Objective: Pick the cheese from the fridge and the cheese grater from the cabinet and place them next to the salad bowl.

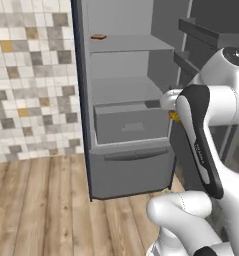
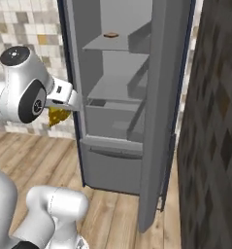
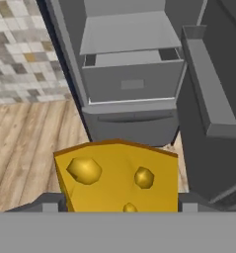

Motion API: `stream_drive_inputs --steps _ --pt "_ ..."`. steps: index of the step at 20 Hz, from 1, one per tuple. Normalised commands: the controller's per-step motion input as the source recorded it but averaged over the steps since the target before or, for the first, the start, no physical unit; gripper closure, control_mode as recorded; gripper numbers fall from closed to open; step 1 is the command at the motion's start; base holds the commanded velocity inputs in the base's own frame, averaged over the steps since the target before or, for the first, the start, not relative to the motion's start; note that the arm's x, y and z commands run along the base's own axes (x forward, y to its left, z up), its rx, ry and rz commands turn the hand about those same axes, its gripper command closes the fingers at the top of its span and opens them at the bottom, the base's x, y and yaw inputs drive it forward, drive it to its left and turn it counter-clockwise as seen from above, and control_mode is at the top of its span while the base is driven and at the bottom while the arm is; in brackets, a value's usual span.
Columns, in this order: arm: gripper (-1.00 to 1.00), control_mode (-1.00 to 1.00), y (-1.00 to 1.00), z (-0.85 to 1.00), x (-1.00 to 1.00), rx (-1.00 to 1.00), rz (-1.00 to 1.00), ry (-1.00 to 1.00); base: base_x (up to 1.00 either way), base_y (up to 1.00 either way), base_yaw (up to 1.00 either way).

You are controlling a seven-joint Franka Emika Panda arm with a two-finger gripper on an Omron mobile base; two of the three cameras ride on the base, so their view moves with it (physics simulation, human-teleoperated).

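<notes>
The cheese [image 3: 120, 180], a yellow-orange wedge with holes, sits between my fingertips in the hand view. My gripper [image 3: 118, 205] is shut on it, with a dark finger [image 3: 49, 202] on either side. In the right base view the cheese [image 2: 58, 116] hangs under the gripper [image 2: 60, 113], just outside the open fridge [image 2: 112, 165] on its left. The left base view shows a sliver of the cheese [image 1: 174, 117] behind my forearm, in front of the fridge [image 1: 131, 170] and its grey drawer [image 1: 131, 122].
A flat brown bread slice [image 1: 98, 36] lies on the fridge's upper shelf. The open fridge door [image 2: 158, 121] stands to the right, with door shelves [image 3: 203, 84] jutting out. A tiled wall [image 1: 31, 75] is to the left, above a wooden floor [image 1: 41, 210]. A dark wall [image 2: 214, 146] is at far right.
</notes>
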Motion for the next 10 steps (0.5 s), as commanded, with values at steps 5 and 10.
stream_drive_inputs --steps 5,10 --pt "1.00 1.00 0.00 0.00 0.00 0.00 0.00 0.00 -0.77 0.48 0.00" --pt "1.00 1.00 0.00 0.00 0.00 0.00 0.00 0.00 -0.25 0.59 0.36"
